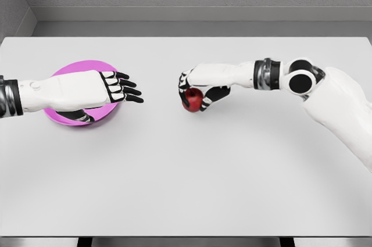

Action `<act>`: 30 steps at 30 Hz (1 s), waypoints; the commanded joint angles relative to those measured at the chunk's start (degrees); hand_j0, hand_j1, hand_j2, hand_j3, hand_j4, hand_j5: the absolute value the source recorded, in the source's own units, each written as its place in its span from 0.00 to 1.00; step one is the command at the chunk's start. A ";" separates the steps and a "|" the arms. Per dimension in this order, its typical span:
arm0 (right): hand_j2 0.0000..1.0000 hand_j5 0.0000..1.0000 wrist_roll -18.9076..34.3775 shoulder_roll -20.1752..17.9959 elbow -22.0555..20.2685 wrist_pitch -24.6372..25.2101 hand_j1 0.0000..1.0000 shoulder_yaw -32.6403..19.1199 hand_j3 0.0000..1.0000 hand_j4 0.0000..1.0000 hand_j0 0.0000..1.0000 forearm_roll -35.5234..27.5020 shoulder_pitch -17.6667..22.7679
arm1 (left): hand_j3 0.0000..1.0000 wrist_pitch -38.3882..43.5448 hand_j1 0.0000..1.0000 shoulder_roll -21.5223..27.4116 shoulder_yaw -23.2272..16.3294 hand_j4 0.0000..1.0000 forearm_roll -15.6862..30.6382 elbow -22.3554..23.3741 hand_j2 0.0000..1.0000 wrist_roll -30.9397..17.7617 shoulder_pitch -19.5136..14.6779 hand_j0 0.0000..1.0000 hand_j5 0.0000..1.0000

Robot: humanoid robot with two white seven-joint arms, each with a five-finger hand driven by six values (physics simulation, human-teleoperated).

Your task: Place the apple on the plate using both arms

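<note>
Head view shows my right hand (196, 91) curled around the apple (192, 99) near table centre, so the grasp step looks in hand. My left hand (110, 89) hovers flat, fingers spread and empty, over the pink plate (70, 118) at nine o'clock. Next I judge: carry the apple leftward toward it.

Glossy red apple (192, 99); smooth matt pink plate (64, 72); matt white worktop (186, 171); right robot hand (200, 93) hard white shell, black joints.
</note>
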 commanded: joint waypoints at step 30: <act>1.00 1.00 -0.08 -11.10 -0.24 0.23 1.00 -22.02 1.00 1.00 1.00 -1.21 9.49 | 1.00 0.11 1.00 -11.34 0.48 1.00 0.07 0.44 1.00 -0.06 -3.07 1.00 1.00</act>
